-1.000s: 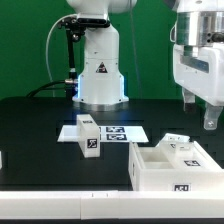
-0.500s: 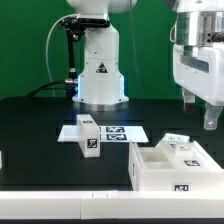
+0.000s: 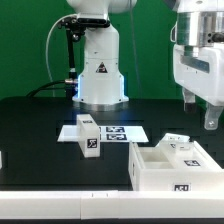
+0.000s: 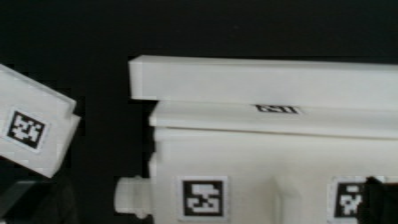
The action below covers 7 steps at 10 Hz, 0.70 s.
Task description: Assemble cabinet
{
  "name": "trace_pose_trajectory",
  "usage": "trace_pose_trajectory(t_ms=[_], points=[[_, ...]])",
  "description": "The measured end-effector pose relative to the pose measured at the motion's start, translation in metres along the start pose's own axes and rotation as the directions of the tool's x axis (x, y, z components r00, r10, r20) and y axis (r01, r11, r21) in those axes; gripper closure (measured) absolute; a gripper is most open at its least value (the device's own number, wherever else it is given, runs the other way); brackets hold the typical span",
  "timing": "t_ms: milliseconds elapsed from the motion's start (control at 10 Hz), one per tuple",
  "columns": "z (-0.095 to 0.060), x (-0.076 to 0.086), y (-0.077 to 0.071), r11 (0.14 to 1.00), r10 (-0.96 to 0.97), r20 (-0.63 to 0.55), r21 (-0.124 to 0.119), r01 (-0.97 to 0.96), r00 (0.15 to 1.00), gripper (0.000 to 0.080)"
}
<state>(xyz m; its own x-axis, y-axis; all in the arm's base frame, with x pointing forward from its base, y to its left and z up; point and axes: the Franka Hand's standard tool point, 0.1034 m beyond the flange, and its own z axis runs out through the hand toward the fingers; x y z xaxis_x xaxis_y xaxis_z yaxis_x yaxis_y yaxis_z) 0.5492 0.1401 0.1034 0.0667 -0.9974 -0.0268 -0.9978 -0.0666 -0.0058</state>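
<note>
- Cabinet box [image 3: 160, 170] lies just to the exterior view's right of the marker board [image 3: 138, 128], nearer the camera.
- Gripper [image 3: 199, 112], jaws wide apart and empty, hangs above the box's right end; its long side seems to run across the view.

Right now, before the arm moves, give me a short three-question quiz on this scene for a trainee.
1. True or false: the gripper is open and holds nothing.
2. In the exterior view, which is nearest the camera? A) the box B) the marker board C) the robot base
3. What colour is the table?
Key: 1 true; 2 A; 3 black.
</note>
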Motion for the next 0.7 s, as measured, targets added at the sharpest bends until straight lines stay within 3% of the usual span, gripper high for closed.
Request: trace_pose_trajectory(t_ms=[100, 500, 600, 700], points=[[0.0, -0.008, 0.008, 1.0, -0.01, 0.002, -0.011, 0.01, 1.0, 0.0002], [0.002, -0.008, 0.008, 1.0, -0.018, 0.0, -0.012, 0.018, 1.0, 0.0002], [0.004, -0.011, 0.007, 0.999, -0.032, -0.005, 0.01, 0.032, 0.999, 0.0002], [0.013, -0.019, 0.015, 0.997, -0.066, -0.017, 0.042, 0.067, 0.998, 0.0002]])
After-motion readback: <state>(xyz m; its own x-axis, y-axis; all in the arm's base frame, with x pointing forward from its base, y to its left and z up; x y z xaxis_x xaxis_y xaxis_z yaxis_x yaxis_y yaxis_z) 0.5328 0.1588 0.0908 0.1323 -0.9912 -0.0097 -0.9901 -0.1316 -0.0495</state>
